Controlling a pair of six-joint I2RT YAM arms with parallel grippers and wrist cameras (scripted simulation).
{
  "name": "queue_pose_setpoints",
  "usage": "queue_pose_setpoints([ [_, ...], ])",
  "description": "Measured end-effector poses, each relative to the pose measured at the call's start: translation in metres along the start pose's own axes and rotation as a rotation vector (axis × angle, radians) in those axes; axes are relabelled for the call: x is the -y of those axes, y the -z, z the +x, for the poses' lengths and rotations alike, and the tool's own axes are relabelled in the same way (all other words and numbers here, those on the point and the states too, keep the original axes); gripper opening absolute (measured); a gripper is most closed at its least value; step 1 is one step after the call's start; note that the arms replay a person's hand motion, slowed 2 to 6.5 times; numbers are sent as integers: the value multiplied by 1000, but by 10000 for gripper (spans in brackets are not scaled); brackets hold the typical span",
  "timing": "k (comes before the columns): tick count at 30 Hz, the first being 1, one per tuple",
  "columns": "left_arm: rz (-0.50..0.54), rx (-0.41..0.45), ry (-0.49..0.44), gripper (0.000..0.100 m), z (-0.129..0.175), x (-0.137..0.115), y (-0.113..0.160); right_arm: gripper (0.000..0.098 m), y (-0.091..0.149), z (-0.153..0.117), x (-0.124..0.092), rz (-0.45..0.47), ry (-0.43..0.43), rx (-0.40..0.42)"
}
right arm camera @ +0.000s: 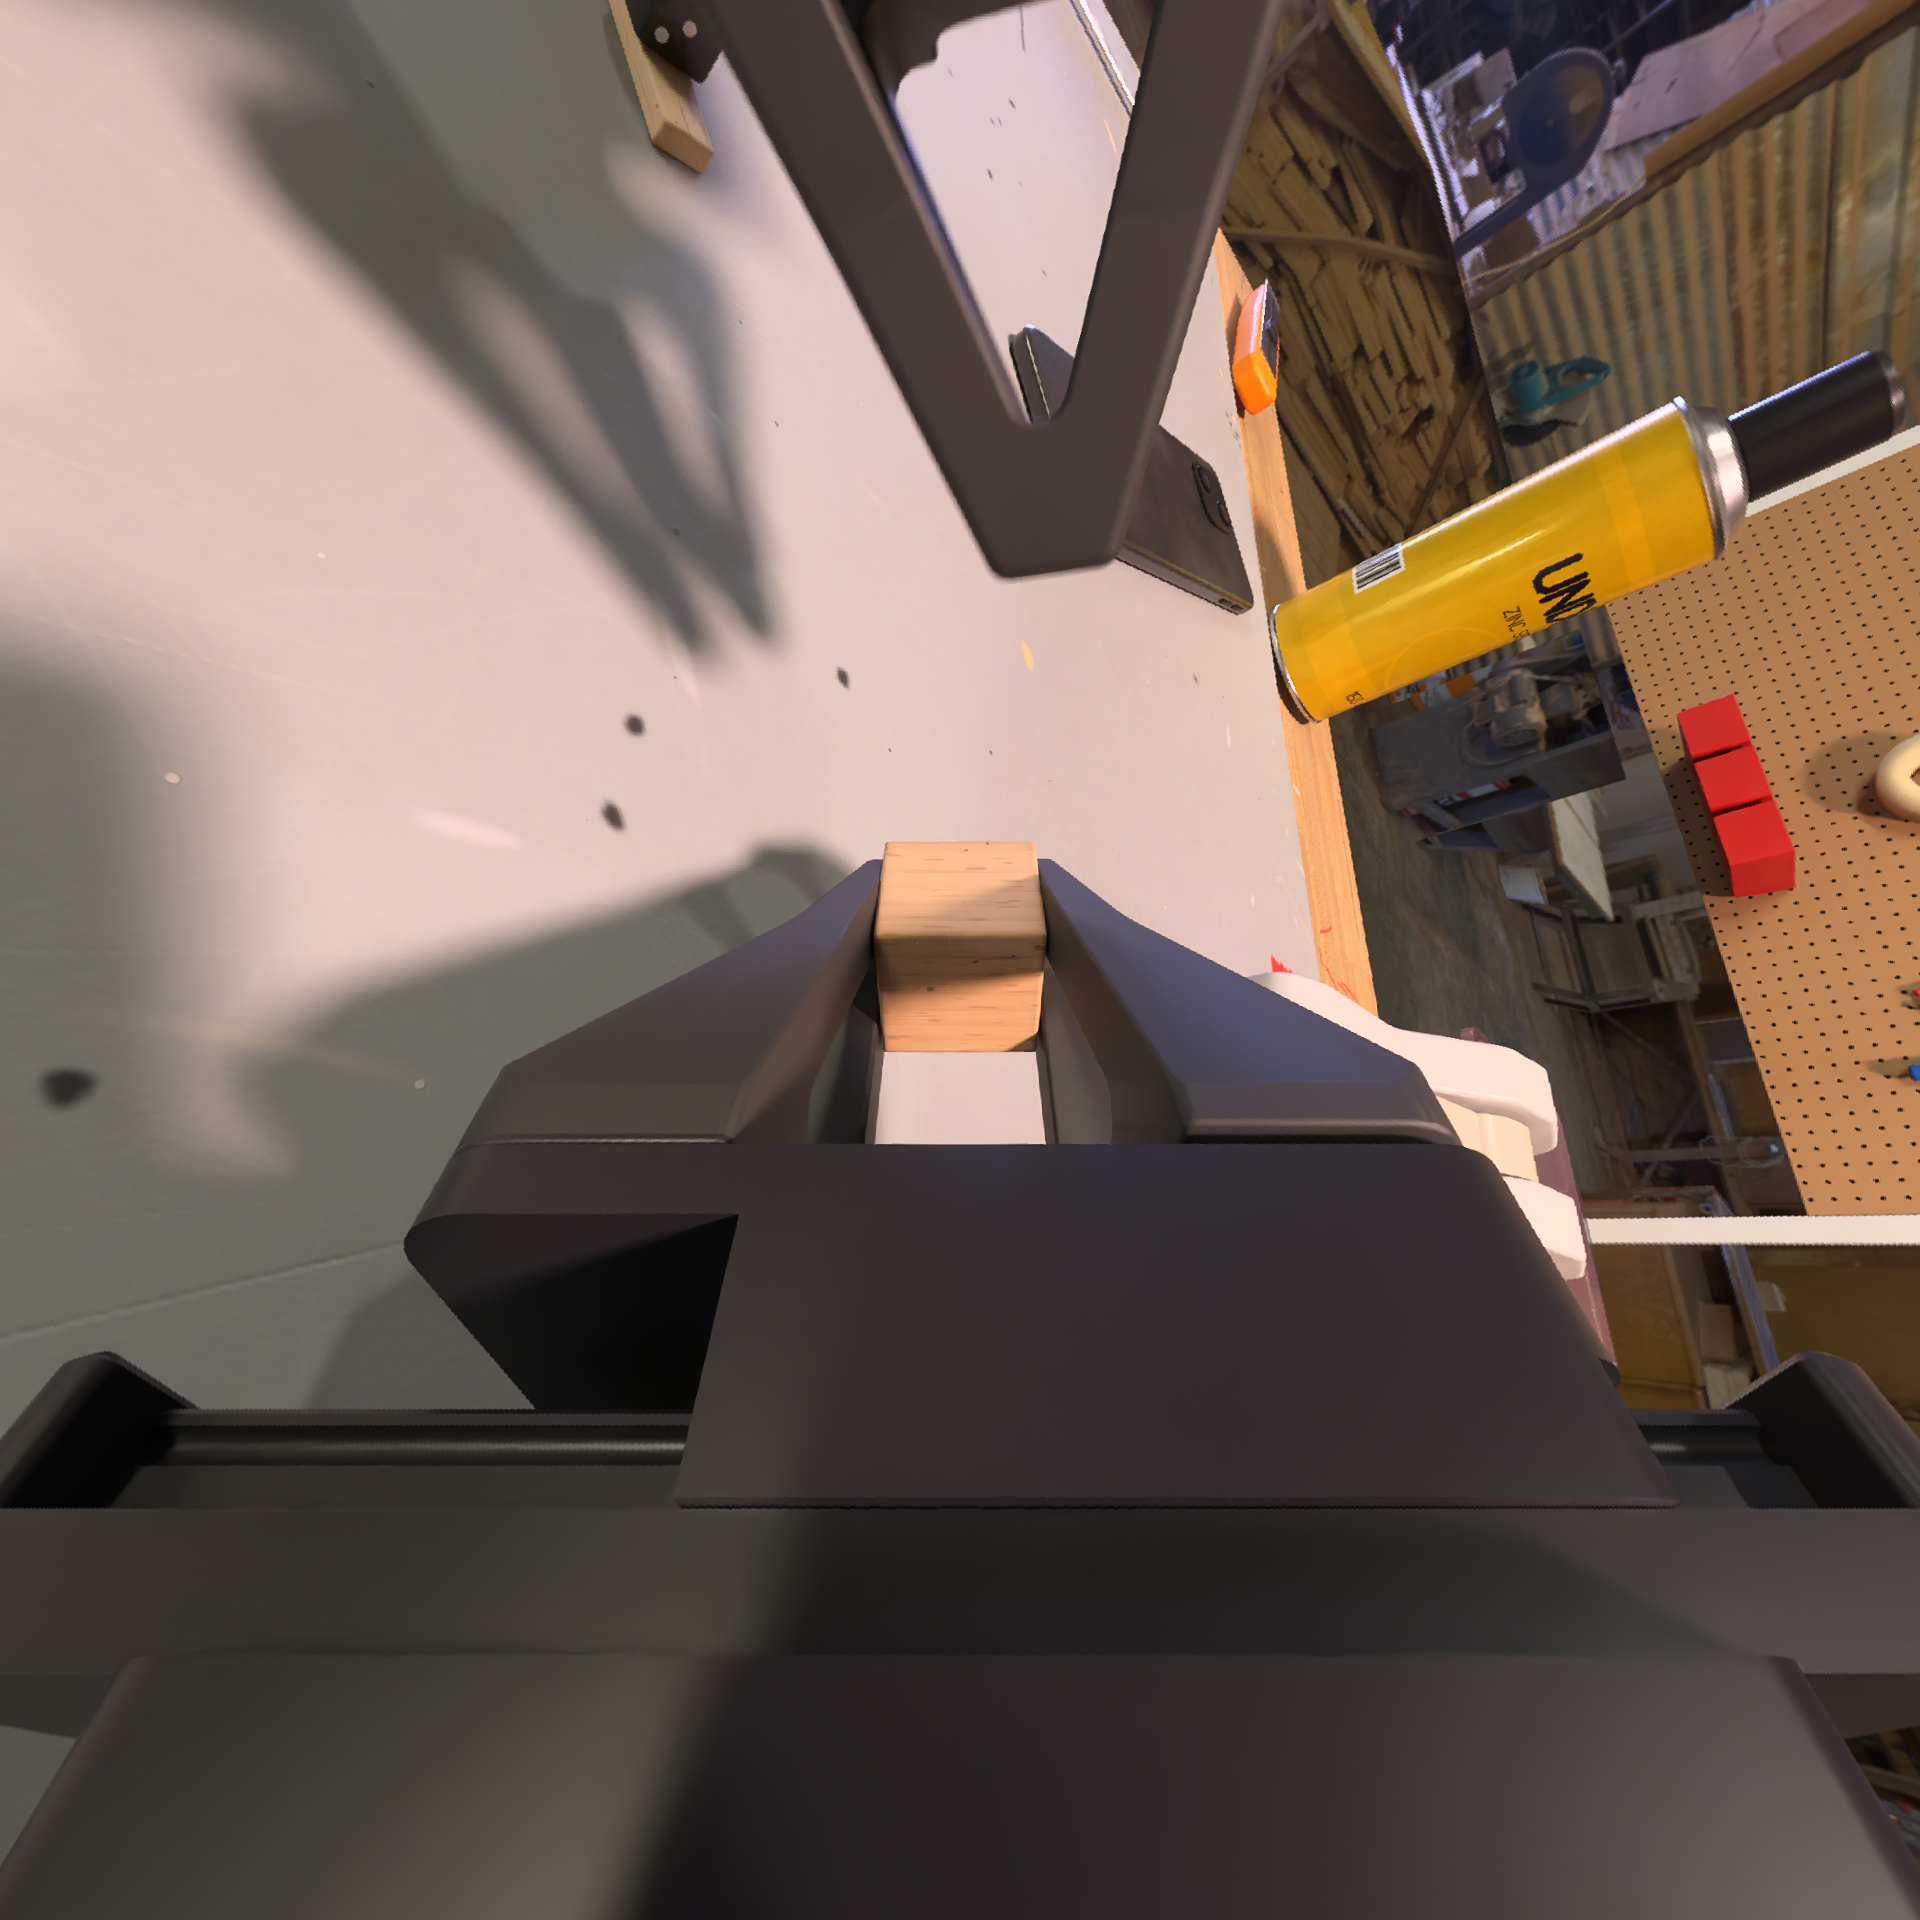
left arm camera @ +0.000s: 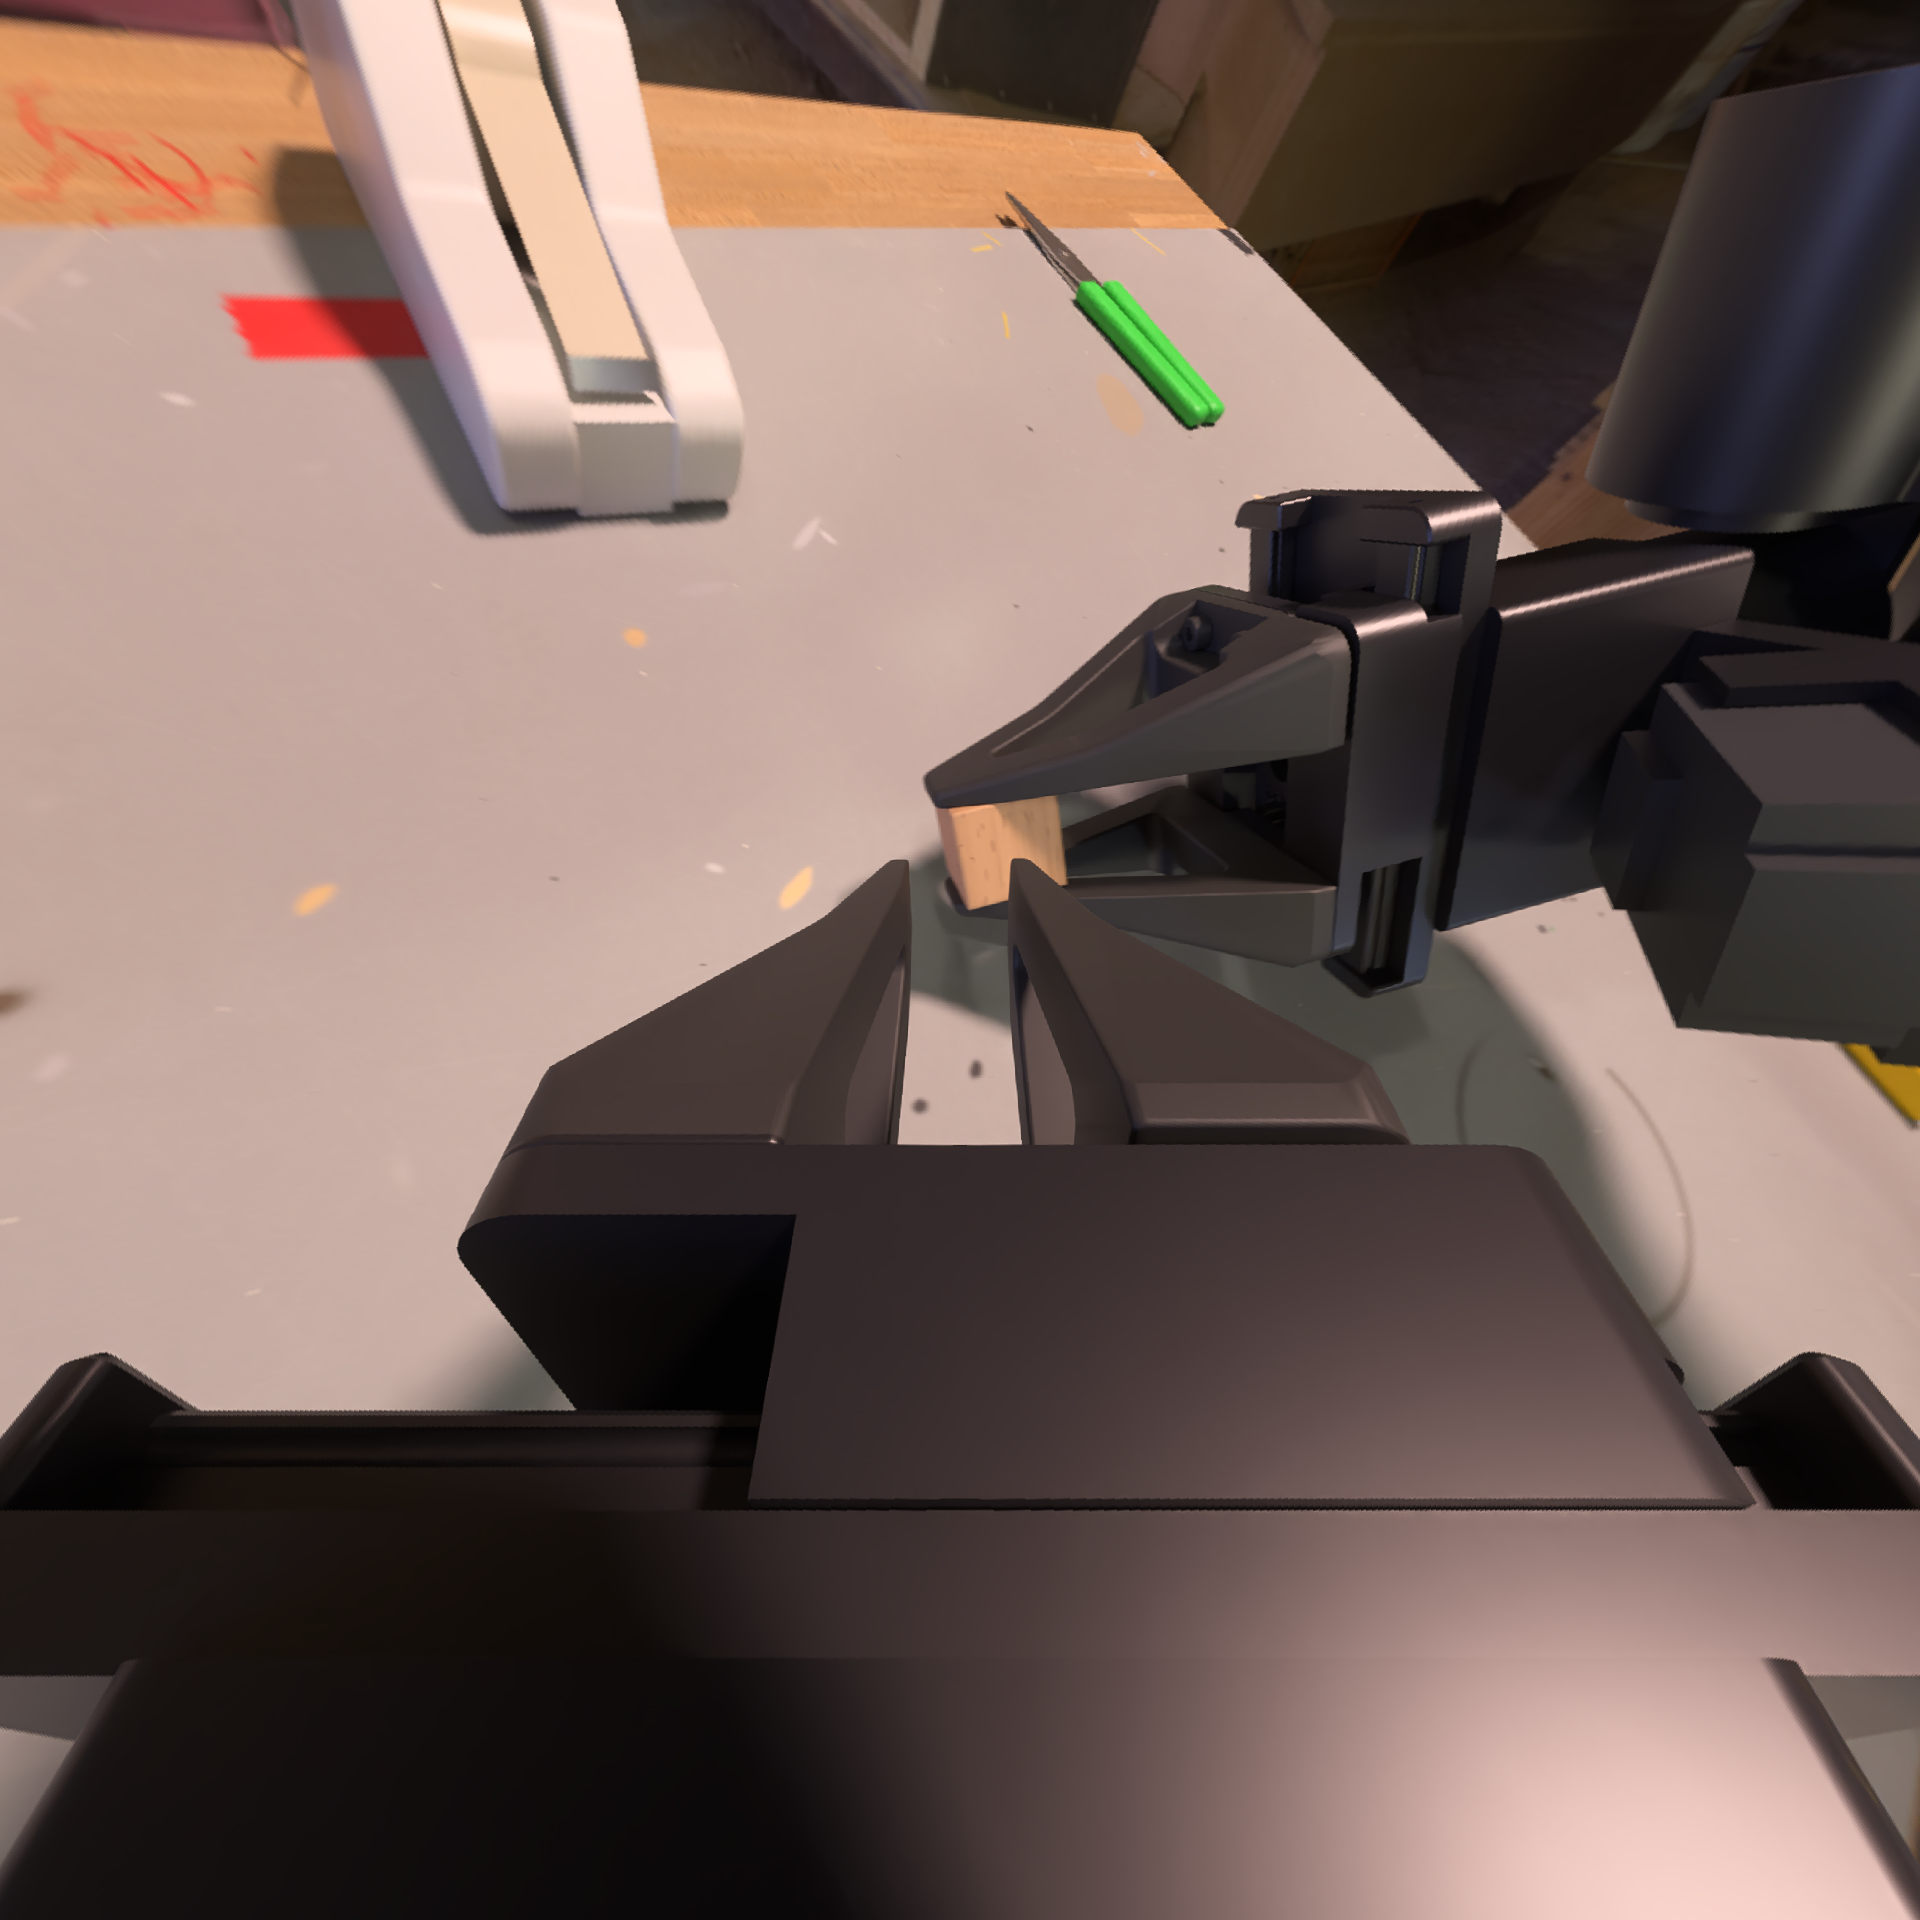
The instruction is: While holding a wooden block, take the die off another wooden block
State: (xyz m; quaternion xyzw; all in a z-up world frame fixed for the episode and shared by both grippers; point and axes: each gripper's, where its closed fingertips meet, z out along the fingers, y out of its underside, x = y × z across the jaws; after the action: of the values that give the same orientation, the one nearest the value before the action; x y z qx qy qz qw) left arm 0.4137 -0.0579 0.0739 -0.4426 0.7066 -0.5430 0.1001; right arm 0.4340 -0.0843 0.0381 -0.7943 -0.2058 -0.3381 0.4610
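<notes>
Left wrist view: left gripper low over grey table, fingers close together, narrow gap, nothing visible between them
Right gripper, left wrist view: right gripper comes in from the right, lying sideways, clamped on wooden block
Block position: just past left fingertips, held just above the table; contact with the table unclear
Right wrist view: right gripper closed on wooden block, block sits at the fingertips, pale wood, both side faces touching the fingers
Left gripper, right wrist view: dark fingers of the left gripper hang in from the top, above and beyond the held block
Second block: wooden piece at top edge, partly cut off, the dark die on it
Die: on the second block, partly visible at top edge of right wrist view
Table clutter: green-handled tool, red tape strip, white stand, dark phone, orange object at table edge
Background: yellow spray can, red blocks on pegboard
</notes>
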Motion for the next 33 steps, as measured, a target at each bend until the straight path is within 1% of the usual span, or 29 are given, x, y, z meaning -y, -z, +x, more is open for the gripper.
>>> queue_pose_setpoints([
  [2, 17, 35, -57, 161, -4, 4, 8, 226, 0, 0, 0, 1, 0, 0],
  [4, 38, 73, -135, 168, -8, 10, 20, 226, 0, -1, 0, 3, -3, 3],
  [8, 62, 104, -294, 193, -12, 20, 43, 226, 0, -2, 1, 6, -9, 7],
  [10, 47, 106, -360, 209, -18, 20, 54, 226, 1, -2, 1, 8, -11, 8],
  [13, 3, 100, -421, 241, -31, 14, 69, 226, 1, -3, 1, 7, -17, 12],
  [16, -41, 89, -443, 260, -46, 5, 82, 226, 2, -5, 1, 7, -24, 21],
  [20, -111, 83, -444, 286, -67, -14, 95, 226, 2, -6, 1, 9, -26, 34],
  [24, -228, 82, -448, 291, -84, -40, 106, 226, 3, -8, 2, 11, -26, 43],
  [28, -343, 83, -484, 293, -97, -64, 115, 226, 4, -9, 2, 18, -34, 58],
  [31, -382, 91, -508, 297, -104, -73, 117, 226, 4, -9, 2, 18, -41, 67],
  [33, -379, 84, -508, 297, -106, -74, 117, 226, 4, -10, 2, 18, -45, 74],
])
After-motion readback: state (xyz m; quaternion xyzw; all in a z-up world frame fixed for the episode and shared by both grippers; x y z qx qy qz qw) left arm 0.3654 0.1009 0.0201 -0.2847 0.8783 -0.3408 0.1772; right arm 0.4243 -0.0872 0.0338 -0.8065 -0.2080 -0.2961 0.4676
